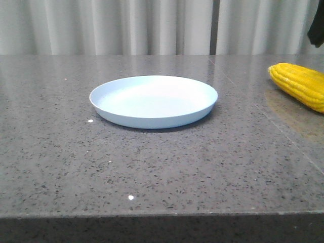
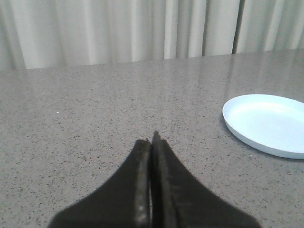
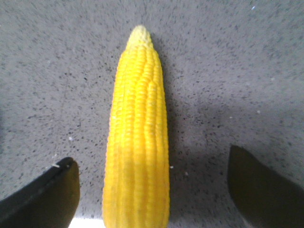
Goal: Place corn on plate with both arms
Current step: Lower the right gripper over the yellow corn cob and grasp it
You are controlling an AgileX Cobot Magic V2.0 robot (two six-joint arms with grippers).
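The yellow corn lies on the grey table at the far right, cut off by the frame edge. In the right wrist view the corn lies lengthwise between my right gripper's open fingers, tapered tip pointing away; neither finger touches it. The pale-blue plate sits empty at the table's middle; it also shows in the left wrist view. My left gripper is shut and empty above bare table, left of the plate. A dark part of the right arm shows at the upper right of the front view.
The speckled grey stone table has its front edge near the bottom of the front view. White curtains hang behind the table's far edge.
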